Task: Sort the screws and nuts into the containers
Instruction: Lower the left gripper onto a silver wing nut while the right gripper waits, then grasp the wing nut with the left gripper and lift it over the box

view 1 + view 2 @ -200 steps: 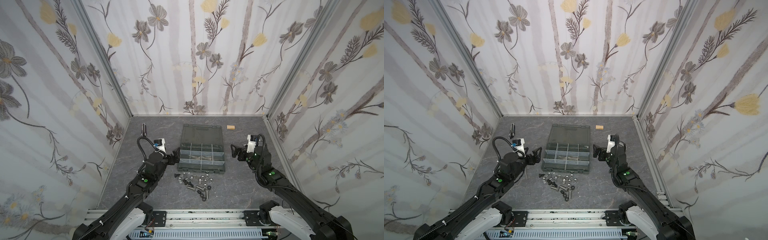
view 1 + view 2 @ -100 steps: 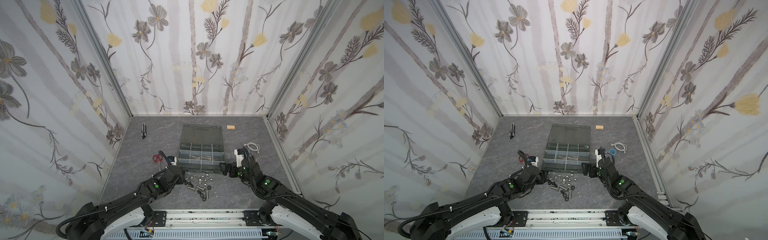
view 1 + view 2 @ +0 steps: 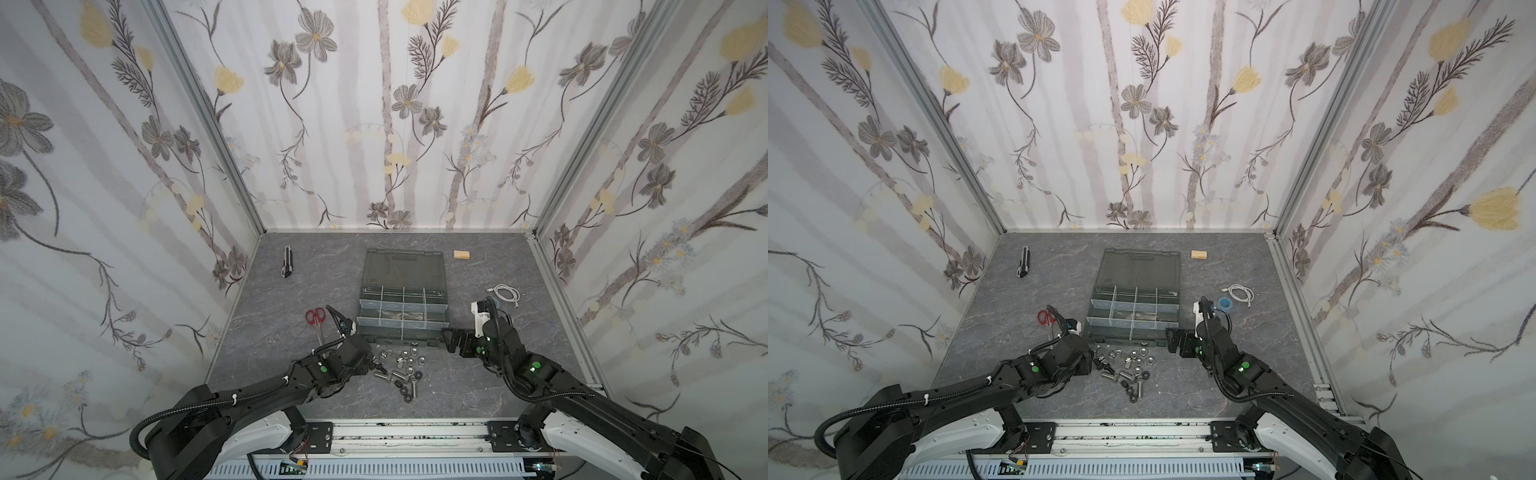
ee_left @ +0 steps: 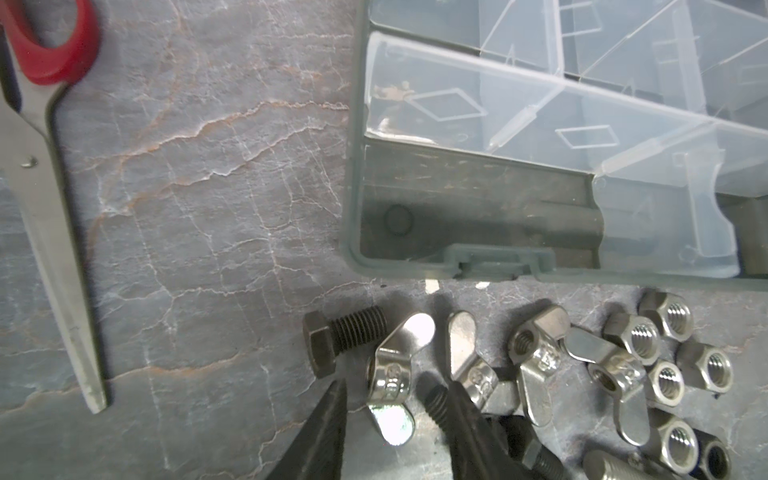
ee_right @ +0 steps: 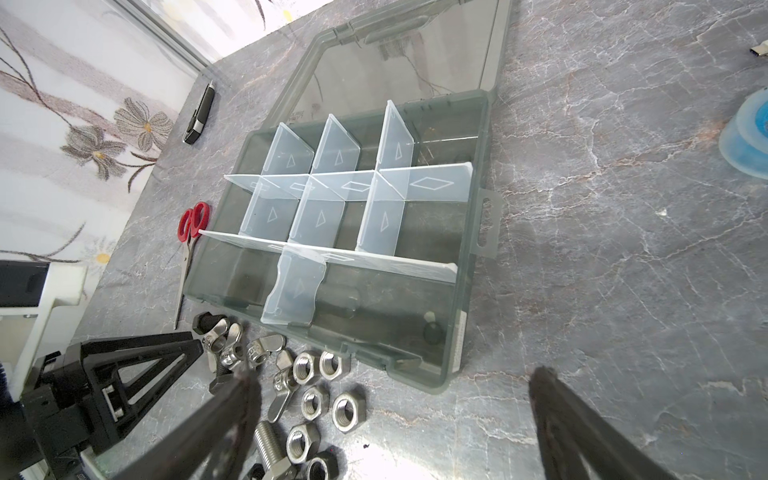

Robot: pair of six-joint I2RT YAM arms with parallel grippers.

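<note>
Pickup step: left claw [image 4: 391, 395] straddles a wing nut [image 4: 387, 376], narrowed, grip uncertain; right claw [image 5: 392, 376] spread. The screws and nuts [image 3: 400, 370] lie at six o'clock of the containers [image 3: 401, 321]. Next likely needs a firm pinch, then lift.

High top views look down; close wrist views share the case [image 4: 352, 187].

Both top views bright, evenly lit, diffuse light from above; shadows soft, walls [image 3: 124, 166] bowed toward frame edges. Left wrist view: left fingers [image 4: 328, 432] dark, out of focus; wing nut [image 4: 388, 382] between them sharp, glinting. Right wrist view: right fingers [image 5: 208, 428] heavily blurred; white glare on surface [image 5: 415, 461] between them; organizer case [image 5: 473, 232] beyond fingers crisp, dividers [image 5: 316, 220] washed pale.
</note>
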